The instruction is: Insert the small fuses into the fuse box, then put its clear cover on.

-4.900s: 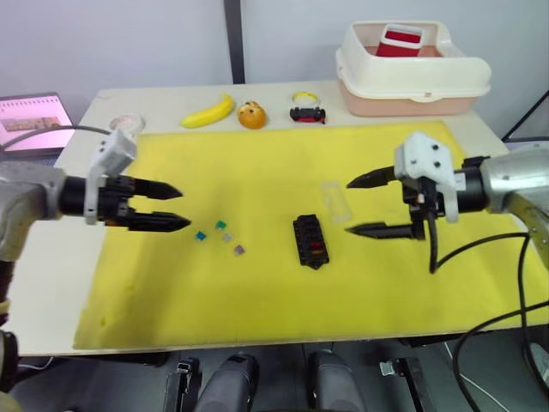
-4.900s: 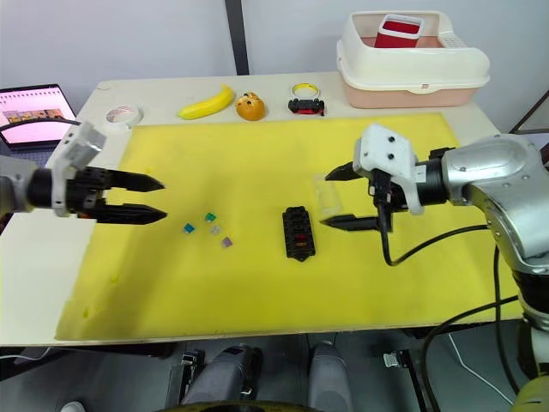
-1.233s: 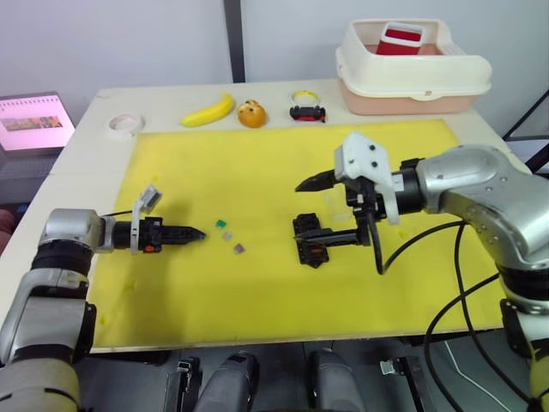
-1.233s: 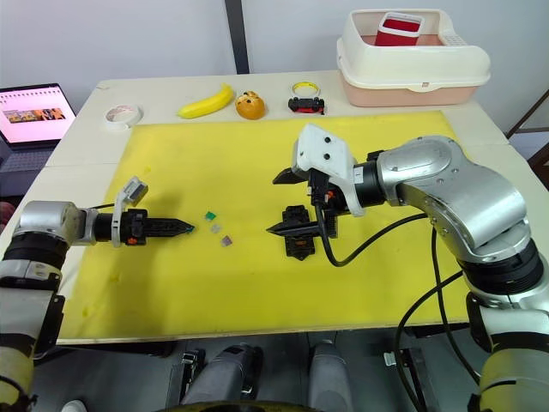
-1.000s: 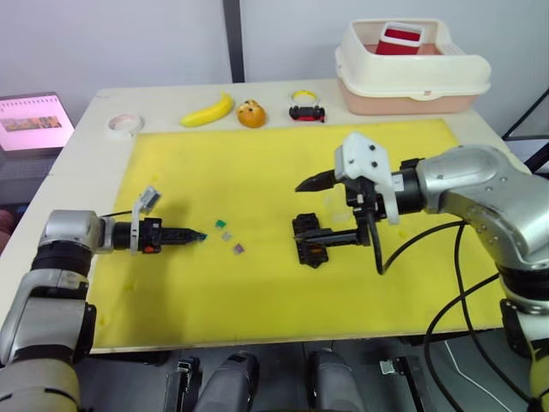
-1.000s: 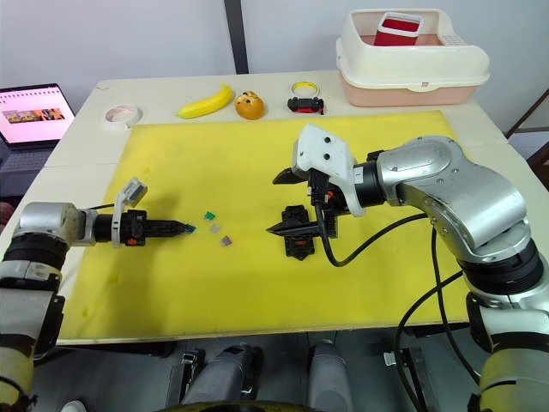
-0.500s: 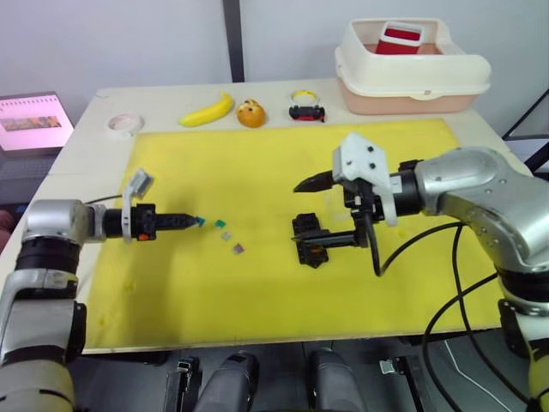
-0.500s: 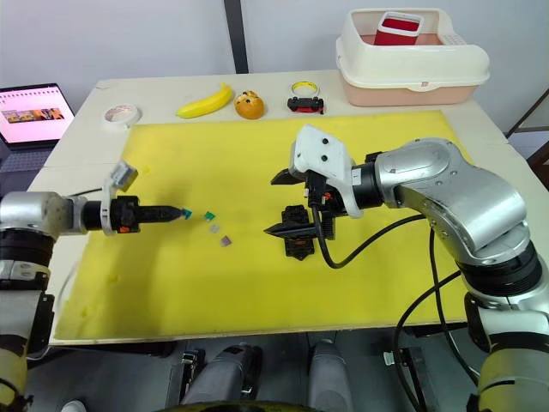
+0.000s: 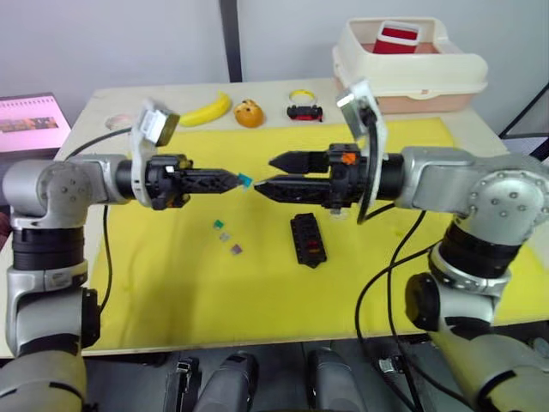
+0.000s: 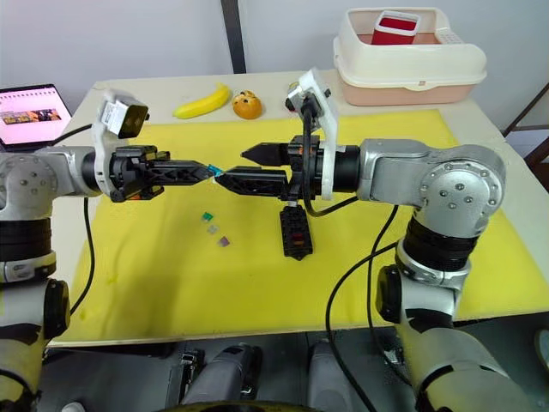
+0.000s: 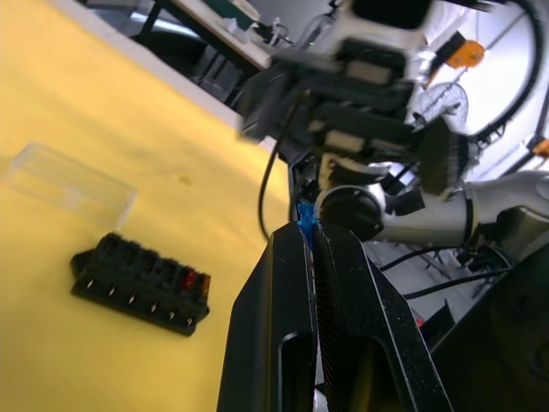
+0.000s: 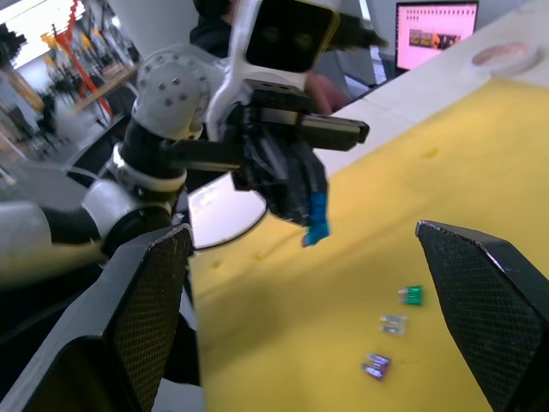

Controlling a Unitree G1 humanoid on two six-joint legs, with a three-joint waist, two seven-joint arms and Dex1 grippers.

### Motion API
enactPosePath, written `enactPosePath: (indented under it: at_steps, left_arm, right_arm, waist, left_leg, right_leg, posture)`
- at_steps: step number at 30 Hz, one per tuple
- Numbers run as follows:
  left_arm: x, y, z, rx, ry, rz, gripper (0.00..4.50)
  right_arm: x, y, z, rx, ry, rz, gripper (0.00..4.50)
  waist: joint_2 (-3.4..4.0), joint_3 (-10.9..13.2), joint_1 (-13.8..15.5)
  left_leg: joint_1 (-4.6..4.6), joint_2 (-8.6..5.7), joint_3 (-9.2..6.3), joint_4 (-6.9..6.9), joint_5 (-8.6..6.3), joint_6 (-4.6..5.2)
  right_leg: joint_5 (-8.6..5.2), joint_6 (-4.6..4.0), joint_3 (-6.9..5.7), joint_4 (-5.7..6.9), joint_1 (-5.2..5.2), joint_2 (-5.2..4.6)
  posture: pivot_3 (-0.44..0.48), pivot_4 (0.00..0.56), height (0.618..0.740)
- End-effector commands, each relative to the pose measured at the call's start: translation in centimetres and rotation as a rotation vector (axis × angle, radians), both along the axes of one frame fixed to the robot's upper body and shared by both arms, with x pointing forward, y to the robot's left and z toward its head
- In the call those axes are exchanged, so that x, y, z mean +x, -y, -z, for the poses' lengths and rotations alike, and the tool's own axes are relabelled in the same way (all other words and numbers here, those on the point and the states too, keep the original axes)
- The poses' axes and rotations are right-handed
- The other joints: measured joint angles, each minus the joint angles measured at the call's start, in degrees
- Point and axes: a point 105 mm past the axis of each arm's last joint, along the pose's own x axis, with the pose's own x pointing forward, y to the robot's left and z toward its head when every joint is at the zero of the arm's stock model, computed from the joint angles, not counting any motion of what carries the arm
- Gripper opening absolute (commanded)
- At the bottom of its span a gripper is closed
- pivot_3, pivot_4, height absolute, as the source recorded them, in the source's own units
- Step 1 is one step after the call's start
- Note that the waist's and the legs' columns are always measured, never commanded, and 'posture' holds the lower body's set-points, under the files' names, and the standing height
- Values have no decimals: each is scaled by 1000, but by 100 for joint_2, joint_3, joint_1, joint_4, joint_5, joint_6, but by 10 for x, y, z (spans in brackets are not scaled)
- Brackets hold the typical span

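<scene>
Fuse box (image 9: 308,239), lower centre of the frame on the yellow mat (image 9: 257,292): red and orange fuses seated, remaining slots judged empty; three loose fuses (image 9: 225,236) lie left of it, so insertion is only begun. Mid-frame above the mat: left claw (image 9: 230,179) pinched shut on a teal fuse (image 9: 245,181), right claw (image 9: 262,175) facing it, fingers wide open, empty. Clear cover (image 11: 69,184) lies off, just beyond the box; cream tub (image 9: 410,69), upper right on the tabletop, holds a red item (image 9: 390,39).
</scene>
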Motion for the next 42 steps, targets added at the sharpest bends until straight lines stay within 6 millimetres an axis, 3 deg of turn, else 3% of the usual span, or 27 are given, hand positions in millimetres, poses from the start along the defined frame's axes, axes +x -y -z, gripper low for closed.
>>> enactPosePath:
  at_steps: [1,4,14,17,42]
  left_arm:
    - [-5,1,-13,-23,69,17,0]
    - [-6,3,-16,-29,78,28,0]
    - [-7,8,-16,-33,89,51,0]
    - [-7,9,-16,-35,87,51,0]
    - [-9,13,-12,-35,86,47,0]
  right_arm:
    - [-5,1,-3,1,14,4,3635]
    - [-7,0,-5,14,5,-8,2303]
    - [-10,-3,-7,18,-14,-17,2303]
    - [-10,-5,-8,17,-20,-12,1533]
    - [-16,-10,-16,29,-48,-27,1533]
  waist:
    - [0,0,-4]
    - [0,0,-15]
    - [0,0,-25]
    - [0,0,-24]
    - [0,0,-10]
  left_leg:
    - [0,-1,0,1,0,0]
    - [0,0,1,0,0,0]
    - [0,0,2,0,0,0]
    - [0,0,1,0,0,0]
    - [0,0,3,0,0,2]
  right_leg:
    - [0,0,0,0,1,0]
    - [0,0,0,0,0,1]
    - [0,0,0,0,-1,1]
    - [0,0,0,0,0,1]
    - [0,0,0,-2,0,3]
  posture:
    - [0,150,740]
    - [0,150,740]
    - [0,150,740]
    - [0,150,740]
    - [0,150,740]
